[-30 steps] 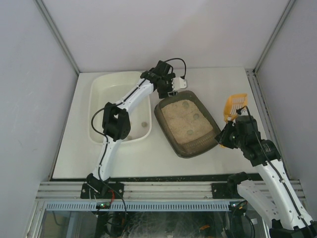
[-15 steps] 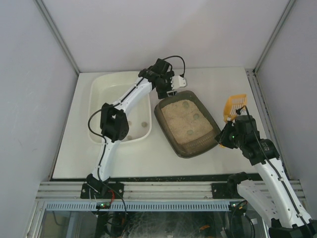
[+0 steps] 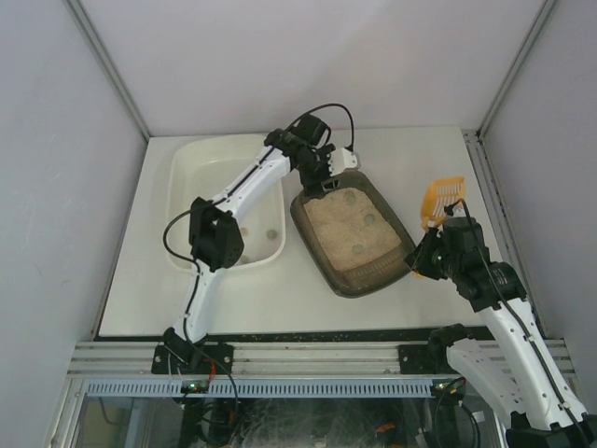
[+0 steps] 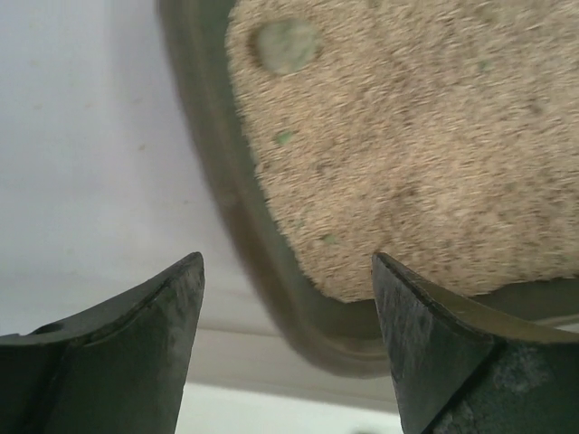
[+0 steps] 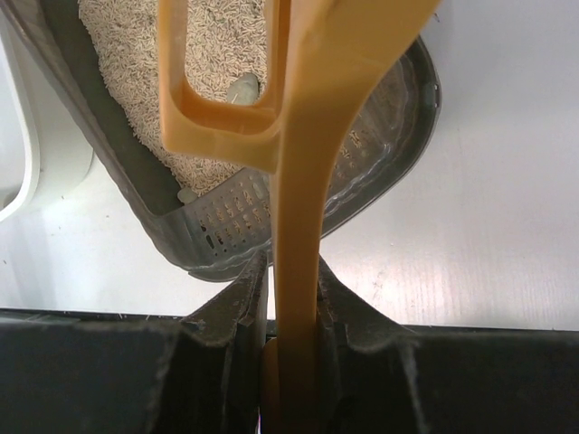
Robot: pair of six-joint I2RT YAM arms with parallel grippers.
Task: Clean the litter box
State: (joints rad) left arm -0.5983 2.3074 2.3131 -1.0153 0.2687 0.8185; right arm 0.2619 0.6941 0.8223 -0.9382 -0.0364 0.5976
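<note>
The litter box (image 3: 304,227) is a dark brown tray of beige litter, lying slantwise mid-table. Three greenish round clumps (image 3: 347,198) rest on the litter. My left gripper (image 3: 323,174) hangs open over the box's far left corner. In the left wrist view the rim (image 4: 237,193) runs between its spread fingers (image 4: 172,307), touching neither, with a clump (image 4: 286,45) beyond. My right gripper (image 3: 435,250) is right of the box, shut on the handle of an orange slotted scoop (image 3: 442,201). In the right wrist view the handle (image 5: 303,226) rises from the jaws, past the box's near end (image 5: 226,226).
A larger white tub (image 3: 183,177) stands left of the litter box, a narrow gap away, with a few small clumps (image 3: 270,233) on its floor. My left arm reaches across the tub. Grey walls enclose the table on three sides.
My left gripper has shifted a little right and nearer, onto the litter box's far corner. The right arm and scoop have stayed in place.
</note>
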